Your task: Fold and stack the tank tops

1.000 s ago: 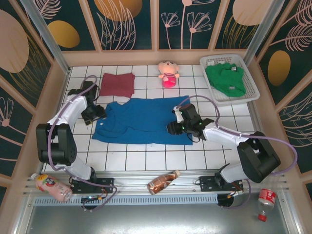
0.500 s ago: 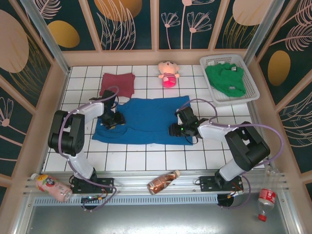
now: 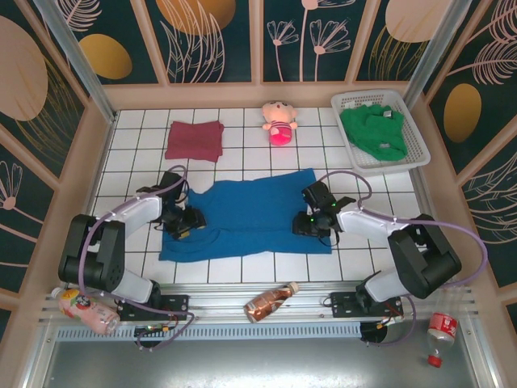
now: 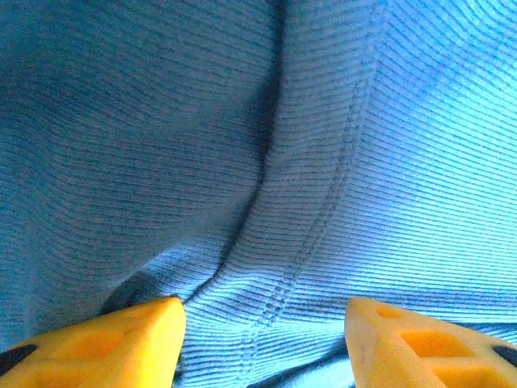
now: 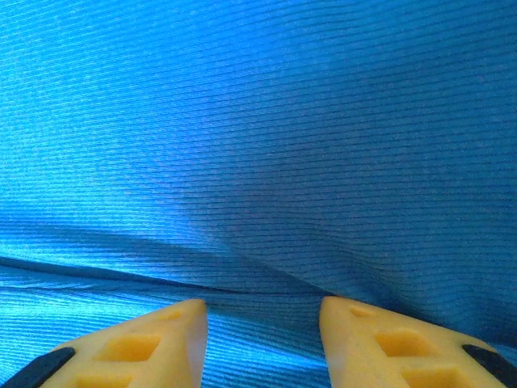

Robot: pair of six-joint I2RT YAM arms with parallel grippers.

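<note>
The blue tank top (image 3: 246, 214) lay spread flat on the white tiled table (image 3: 242, 275), across the middle of the overhead frame, with its wider edge toward the right. The left gripper (image 3: 184, 224) sat on its left end and the right gripper (image 3: 312, 221) on its right end, both low against the cloth.

In the left wrist view the two yellow fingertips (image 4: 121, 339) stood well apart at the bottom of the frame. Ribbed blue fabric and a stitched seam ran down between them, so the claw was released, not clenched. In the right wrist view the yellow fingertips (image 5: 388, 339) were likewise spread, with smooth blue cloth between them and a shallow crease running just above the tips. That claw was released too.

The maroon tank top (image 3: 195, 140) lay folded in the upper left of the table, just apart from the blue one. The green tank top (image 3: 374, 132) sat bunched in the white basket (image 3: 422, 145) at upper right. A pink plush doll (image 3: 279, 121) lay at upper centre. A brown bottle (image 3: 271, 301) rested at the bottom centre, beside the rail.
</note>
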